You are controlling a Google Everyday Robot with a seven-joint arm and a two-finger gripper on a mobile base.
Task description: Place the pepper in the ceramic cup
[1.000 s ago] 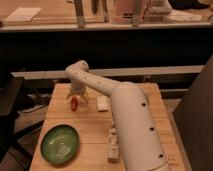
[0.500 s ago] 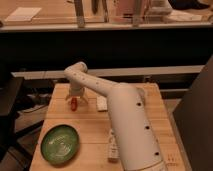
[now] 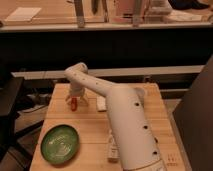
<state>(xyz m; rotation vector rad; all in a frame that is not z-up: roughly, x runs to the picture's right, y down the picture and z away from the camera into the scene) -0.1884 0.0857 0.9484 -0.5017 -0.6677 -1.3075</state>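
Observation:
The pepper (image 3: 73, 104), small and red-orange, lies on the wooden table (image 3: 90, 130) near its far left corner. My gripper (image 3: 75, 101) points down right over it, open, with one finger on each side of the pepper. The pepper still rests on the wood. My white arm (image 3: 125, 125) runs from the lower right across the table to that spot. The ceramic cup is hidden; the arm covers the right middle of the table.
A green plate (image 3: 60, 144) sits at the front left. A flat white block (image 3: 101, 103) lies just right of the gripper. A pale labelled bottle (image 3: 113, 149) lies by the arm near the front edge. A dark counter stands behind the table.
The gripper has come slightly down and left, settling around the pepper. The pepper and the other things have not moved.

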